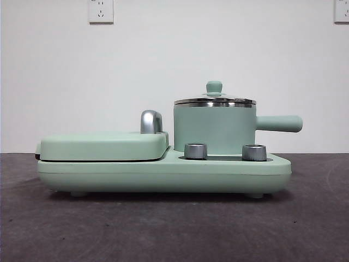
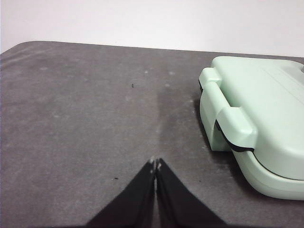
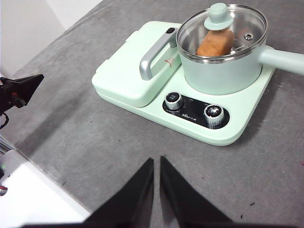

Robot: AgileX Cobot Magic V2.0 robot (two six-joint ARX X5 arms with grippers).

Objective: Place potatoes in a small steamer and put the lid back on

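Inside the small steamer [image 3: 223, 71] we see the potato [image 3: 214, 43], and the lid [image 3: 237, 23] is on. Our left gripper [image 2: 156, 164] and right gripper [image 3: 157, 160] are closed and empty. We look finished.

Table [image 1: 174, 229]: dark grey, matte, mottled with pale scuffs and a few tiny dark specks.
Far edge: meets a plain white wall.
On it: 1 mint-green cooking appliance [image 1: 163, 172], standing on small feet.
Appliance front: 2 chrome knobs [image 3: 194, 109] face the near side.
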